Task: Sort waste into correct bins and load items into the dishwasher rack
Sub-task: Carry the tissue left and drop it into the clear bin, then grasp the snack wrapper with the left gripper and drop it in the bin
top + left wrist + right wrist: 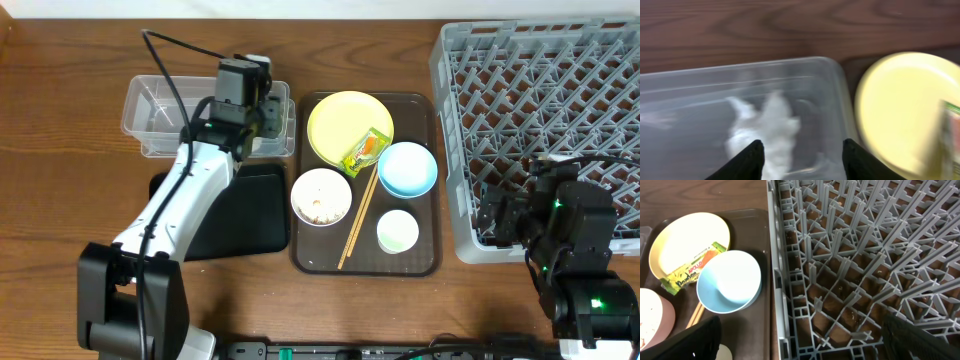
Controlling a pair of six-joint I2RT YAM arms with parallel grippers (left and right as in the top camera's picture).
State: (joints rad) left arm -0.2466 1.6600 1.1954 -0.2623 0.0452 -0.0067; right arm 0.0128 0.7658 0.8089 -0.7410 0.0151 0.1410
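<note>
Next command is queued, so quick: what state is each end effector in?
Left end effector: open, empty, over the clear tub.
Right end effector: open, empty, over the rack.

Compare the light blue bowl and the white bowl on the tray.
The light blue bowl is empty; the white bowl holds food scraps. The light blue bowl sits right of the chopsticks, the white bowl left. Both stand upright on the brown tray.

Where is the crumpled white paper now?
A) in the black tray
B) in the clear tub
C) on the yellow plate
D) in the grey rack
B: the left wrist view shows the crumpled white paper lying inside the clear tub.
</note>
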